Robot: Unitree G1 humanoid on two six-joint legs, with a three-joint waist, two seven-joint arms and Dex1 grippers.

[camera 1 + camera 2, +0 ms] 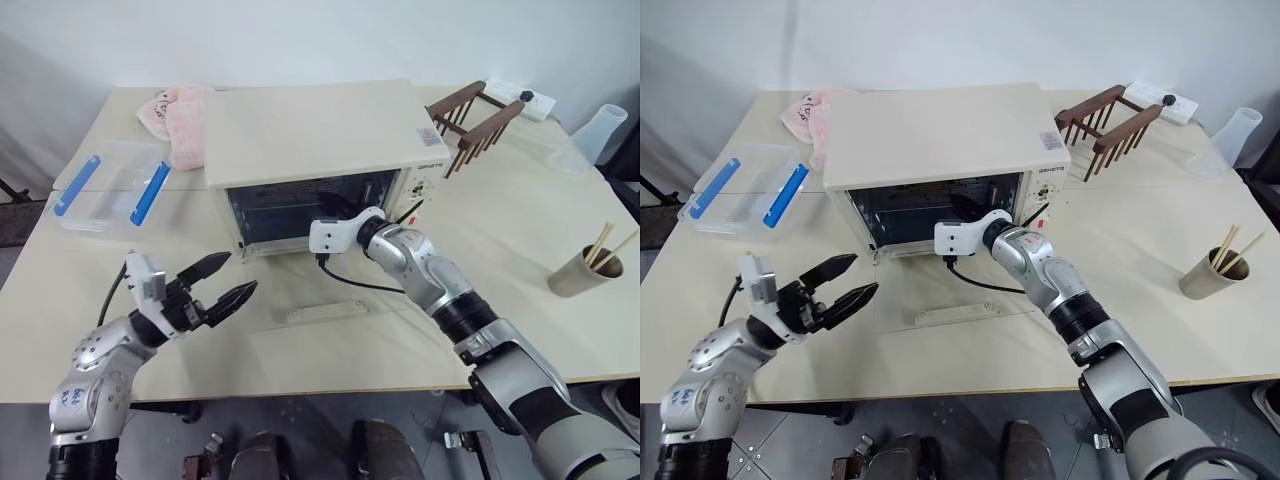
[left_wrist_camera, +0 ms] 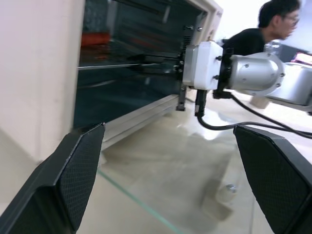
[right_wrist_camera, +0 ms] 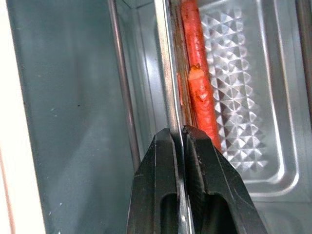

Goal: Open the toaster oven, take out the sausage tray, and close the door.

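A cream table [image 1: 330, 345] before a white wall is seen. Nearest, the left gripper [image 1: 225, 280] is held with jaws wide above it, gripping nothing. The glass door [image 1: 335, 315] is laid flat, open. The right gripper [image 3: 178, 141] is clamped on the rim of the ribbed metal tray [image 3: 253, 97], inside the boxy oven [image 1: 310, 140]; two red sausages [image 3: 200, 87] are counted. Beyond, one clear box [image 1: 105, 185], one pink towel [image 1: 180, 115] and one wooden rack [image 1: 475, 120] are placed.

Cream-white boxy toaster oven [image 1: 310, 130]; silvery metal tray [image 3: 253, 97] with embossed diamond pattern, red sausages [image 3: 200, 87]; clear plastic box [image 1: 105, 185] with blue clips; pink cloth [image 1: 180, 120]; beige counter [image 1: 520, 240].
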